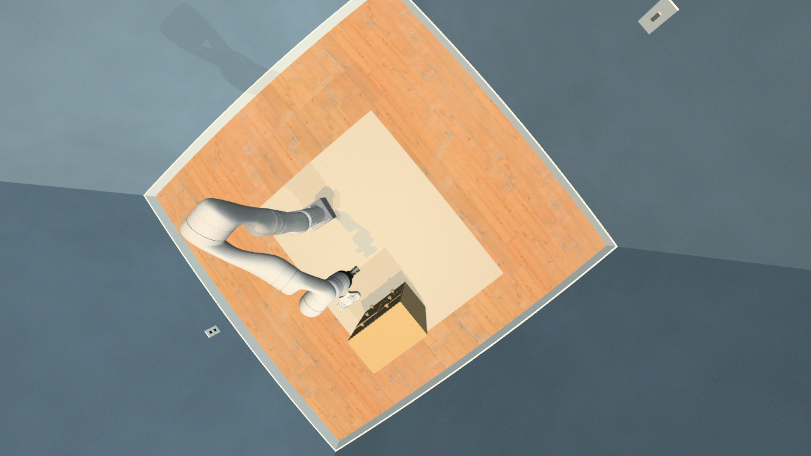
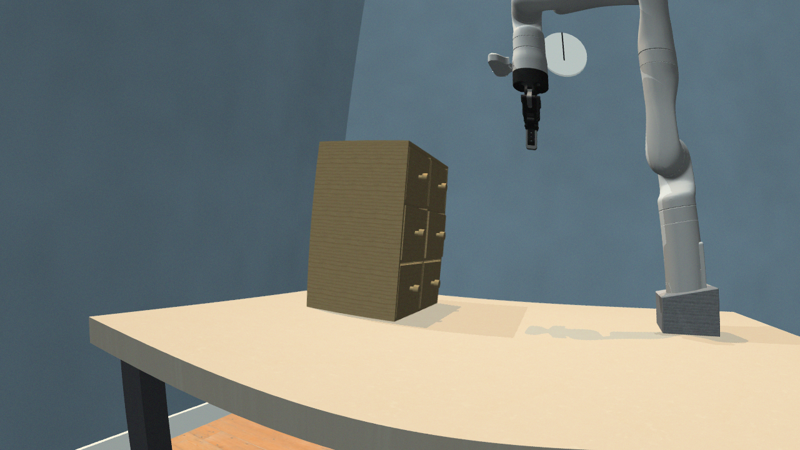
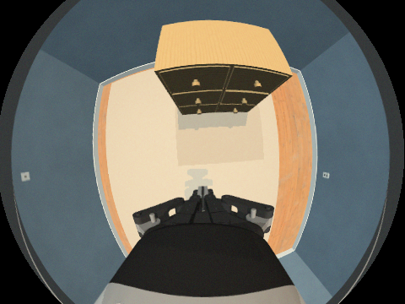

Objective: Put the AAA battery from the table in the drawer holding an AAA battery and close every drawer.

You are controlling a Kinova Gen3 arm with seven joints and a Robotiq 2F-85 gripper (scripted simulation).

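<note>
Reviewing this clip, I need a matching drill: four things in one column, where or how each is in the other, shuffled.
1. Gripper
2. Chest
3. Wall clock
4. Arm's base block

A. Standing on the table, drawers pushed in
B. Grey, under the arm
C. Shut, above the table
D. Round and pale, partly behind the arm

Pairs: 1-C, 2-A, 3-D, 4-B
</note>
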